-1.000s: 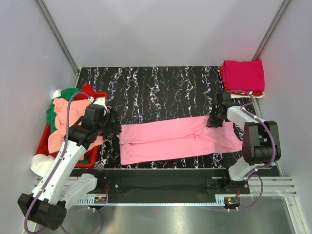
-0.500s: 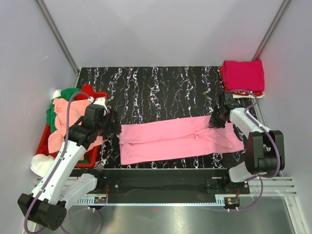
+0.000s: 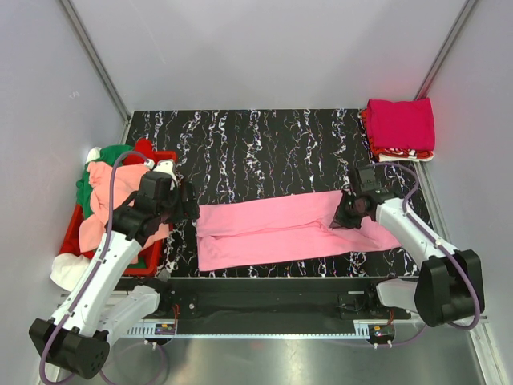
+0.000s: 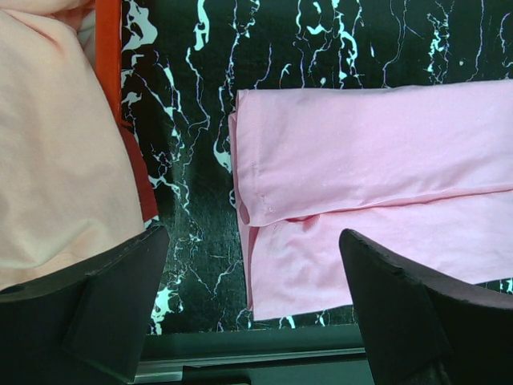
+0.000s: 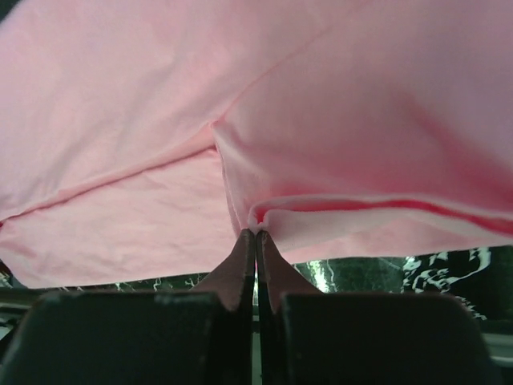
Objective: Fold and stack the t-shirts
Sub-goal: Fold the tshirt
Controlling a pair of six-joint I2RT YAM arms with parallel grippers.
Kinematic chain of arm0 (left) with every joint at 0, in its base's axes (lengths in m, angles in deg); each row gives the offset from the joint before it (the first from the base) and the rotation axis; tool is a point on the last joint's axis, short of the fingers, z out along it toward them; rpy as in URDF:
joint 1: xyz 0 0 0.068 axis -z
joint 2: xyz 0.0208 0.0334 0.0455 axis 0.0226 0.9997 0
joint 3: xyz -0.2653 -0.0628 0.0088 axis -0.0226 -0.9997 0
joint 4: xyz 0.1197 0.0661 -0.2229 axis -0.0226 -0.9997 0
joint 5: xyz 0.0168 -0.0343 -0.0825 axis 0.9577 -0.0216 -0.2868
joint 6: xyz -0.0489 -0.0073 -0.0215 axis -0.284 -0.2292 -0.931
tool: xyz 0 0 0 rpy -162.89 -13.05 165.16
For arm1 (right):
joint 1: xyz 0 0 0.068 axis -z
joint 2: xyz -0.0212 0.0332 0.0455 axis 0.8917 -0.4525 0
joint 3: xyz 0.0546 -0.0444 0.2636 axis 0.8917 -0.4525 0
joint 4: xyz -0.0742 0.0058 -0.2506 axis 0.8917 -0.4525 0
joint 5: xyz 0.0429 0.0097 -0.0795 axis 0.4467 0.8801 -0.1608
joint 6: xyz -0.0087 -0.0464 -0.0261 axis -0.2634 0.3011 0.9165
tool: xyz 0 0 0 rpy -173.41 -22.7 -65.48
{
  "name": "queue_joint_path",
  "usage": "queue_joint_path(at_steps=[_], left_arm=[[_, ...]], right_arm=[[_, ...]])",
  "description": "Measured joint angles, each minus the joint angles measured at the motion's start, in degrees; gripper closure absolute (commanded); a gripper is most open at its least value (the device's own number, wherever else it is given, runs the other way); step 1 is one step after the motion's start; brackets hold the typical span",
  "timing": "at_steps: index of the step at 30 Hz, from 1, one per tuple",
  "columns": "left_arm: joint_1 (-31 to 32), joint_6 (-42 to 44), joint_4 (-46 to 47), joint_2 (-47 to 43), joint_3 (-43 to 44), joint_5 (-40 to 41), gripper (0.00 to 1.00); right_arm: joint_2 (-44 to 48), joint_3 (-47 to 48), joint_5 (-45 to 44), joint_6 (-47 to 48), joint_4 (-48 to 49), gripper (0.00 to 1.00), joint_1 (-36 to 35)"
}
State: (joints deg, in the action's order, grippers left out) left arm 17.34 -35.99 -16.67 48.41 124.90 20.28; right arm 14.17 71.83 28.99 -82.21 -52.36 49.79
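A light pink t-shirt (image 3: 280,231) lies folded into a long strip across the near half of the black marbled table. My right gripper (image 3: 346,216) is shut on the shirt's right end and lifts a fold of it; in the right wrist view the closed fingertips (image 5: 256,241) pinch the pink edge (image 5: 321,210). My left gripper (image 3: 187,207) hangs open just left of the shirt's left end (image 4: 264,200), holding nothing. A folded magenta shirt (image 3: 401,124) tops a stack at the far right corner. Salmon (image 3: 112,192), green and red shirts fill the crate.
A red plastic crate (image 3: 152,261) stands off the table's left edge, its wall also in the left wrist view (image 4: 108,48). A white cloth (image 3: 68,273) hangs at its near side. Grey walls enclose the table (image 3: 264,144).
My right gripper has moved left and toward me, dragging the shirt's right end over the strip. The left arm has not moved.
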Motion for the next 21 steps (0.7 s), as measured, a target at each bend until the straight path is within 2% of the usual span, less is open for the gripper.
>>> queue_joint_path(at_steps=[1,2,4,5,10,14,21], left_arm=[[0.0,0.0,0.0,0.0,0.0,0.0,0.06],[0.0,0.0,0.0,0.0,0.0,0.0,0.06],[0.0,0.0,0.0,0.0,0.0,0.0,0.06],[0.0,0.0,0.0,0.0,0.0,0.0,0.06],[0.0,0.0,0.0,0.0,0.0,0.0,0.06],[-0.2,0.0,0.0,0.0,0.0,0.0,0.05],[-0.2,0.0,0.0,0.0,0.0,0.0,0.05]], right_arm=[[0.6,-1.2,0.2,-1.2,-0.1,0.96,-0.4],[1.4,-2.5,0.5,-2.3,-0.1,0.87,-0.9],[3.5,-5.6,1.4,-5.0,-0.4,0.56,-2.1],[4.7,-7.1,1.8,-6.3,-0.6,0.01,-2.8],[10.2,-11.0,3.5,-10.1,-2.1,0.0,-7.6],[13.8,-10.9,3.3,-11.3,-3.4,0.0,-8.4],[14.0,-5.4,-3.3,-12.6,-5.2,0.0,-8.4]])
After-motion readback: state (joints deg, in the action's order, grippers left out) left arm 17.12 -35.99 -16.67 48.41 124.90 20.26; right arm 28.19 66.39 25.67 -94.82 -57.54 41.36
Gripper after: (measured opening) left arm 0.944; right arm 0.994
